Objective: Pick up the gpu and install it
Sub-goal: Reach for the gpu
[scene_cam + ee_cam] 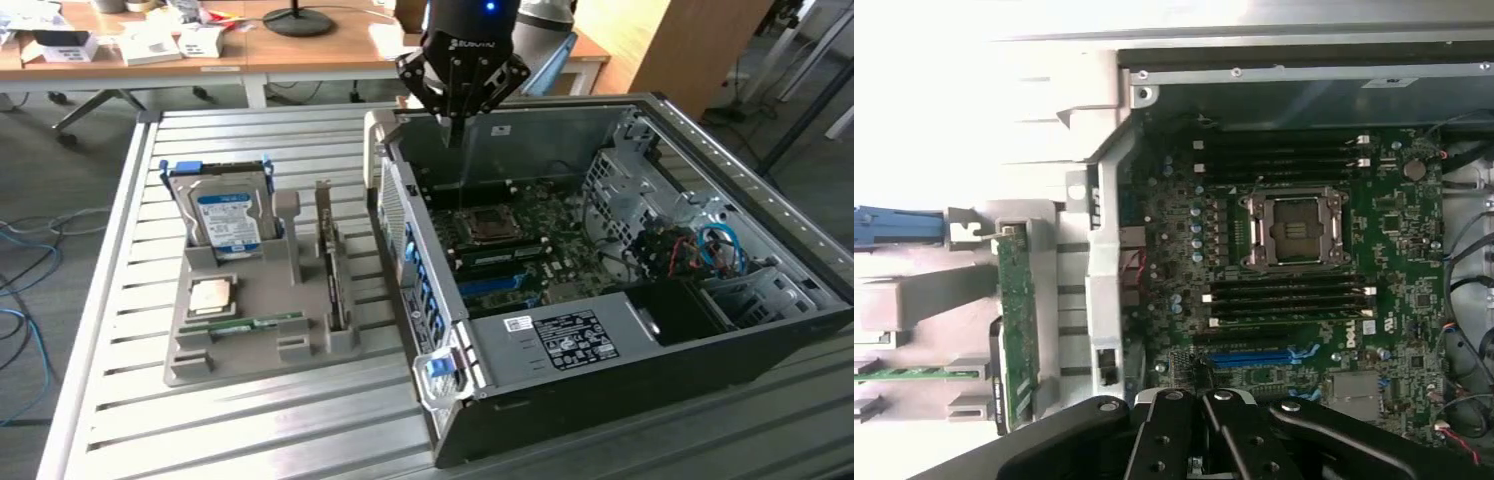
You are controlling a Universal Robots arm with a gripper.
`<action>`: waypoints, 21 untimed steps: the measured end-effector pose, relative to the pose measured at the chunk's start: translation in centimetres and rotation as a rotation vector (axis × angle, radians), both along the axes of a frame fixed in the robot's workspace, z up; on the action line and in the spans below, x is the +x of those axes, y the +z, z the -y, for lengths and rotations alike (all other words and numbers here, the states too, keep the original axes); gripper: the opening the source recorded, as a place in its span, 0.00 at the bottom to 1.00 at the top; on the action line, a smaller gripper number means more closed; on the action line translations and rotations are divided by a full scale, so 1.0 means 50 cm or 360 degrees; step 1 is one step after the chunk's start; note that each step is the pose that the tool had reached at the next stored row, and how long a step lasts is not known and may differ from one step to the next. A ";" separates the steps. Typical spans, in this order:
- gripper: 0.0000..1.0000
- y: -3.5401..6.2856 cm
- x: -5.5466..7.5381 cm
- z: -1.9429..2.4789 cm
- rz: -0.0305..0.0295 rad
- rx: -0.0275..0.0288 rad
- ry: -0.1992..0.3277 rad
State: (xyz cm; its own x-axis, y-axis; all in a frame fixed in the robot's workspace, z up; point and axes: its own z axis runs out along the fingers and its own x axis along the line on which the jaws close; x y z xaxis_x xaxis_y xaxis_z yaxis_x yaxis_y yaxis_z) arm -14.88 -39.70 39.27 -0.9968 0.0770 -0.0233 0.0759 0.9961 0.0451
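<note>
The jaws are pressed together with nothing between them, hanging from the arm over the far end of the open computer case, just above its upper rim. The graphics card is well apart from them. It stands on its long edge in a slot of the grey tray on the slatted metal desk, at the side of the tray nearest the case. Its top edge is free, with open air above it. Only a narrow strip of desk separates the tray from the case's pale side wall on the exterior view's left. In the same tray a hard drive stands upright at the far end, while a square chip and a green memory stick lie near the front. Inside the case the motherboard lies flat and uncovered, and a blue slot runs across it beside the socket. Metal drive bays and coloured cables crowd the side on the exterior view's right.
</note>
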 end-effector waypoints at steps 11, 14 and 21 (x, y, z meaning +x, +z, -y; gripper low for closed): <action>0.11 -0.001 -0.058 -0.0030 0.00000 0.00000 -0.0004; 0.11 -0.002 -0.072 -0.0037 0.00001 0.00001 -0.0005; 0.11 -0.003 -0.105 -0.0056 0.00001 -0.00002 -0.0008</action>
